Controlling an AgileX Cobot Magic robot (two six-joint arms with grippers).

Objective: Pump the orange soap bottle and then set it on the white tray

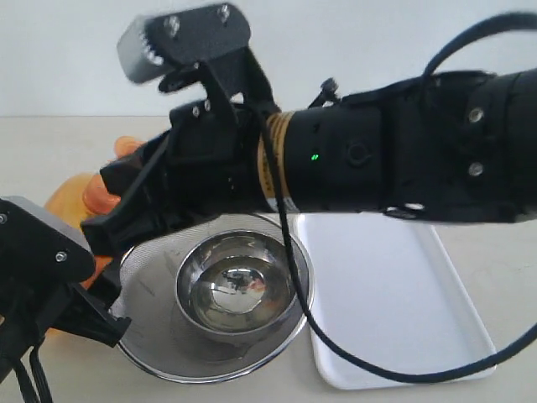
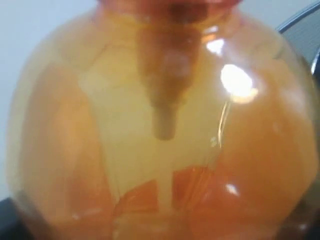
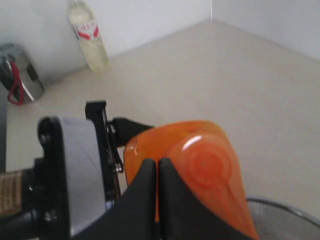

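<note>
The orange soap bottle (image 1: 67, 201) stands at the left, and its translucent body (image 2: 160, 130) fills the left wrist view. My left gripper (image 1: 88, 298) is low at the bottle's side and holds it; its fingers are hidden in its own view. My right arm reaches across from the right. Its gripper (image 3: 158, 165) is shut, with the two black tips together on the orange pump head (image 3: 210, 165), whose top also shows as the pump head (image 1: 127, 148) beside the arm. The white tray (image 1: 394, 285) lies flat at the right with nothing on it.
A round steel mesh strainer (image 1: 151, 336) holding a shiny steel bowl (image 1: 239, 290) sits between bottle and tray. The right arm's black cable (image 1: 336, 344) hangs over the tray's left edge. A pale bottle (image 3: 90, 37) and a metal object (image 3: 20, 75) stand by the far wall.
</note>
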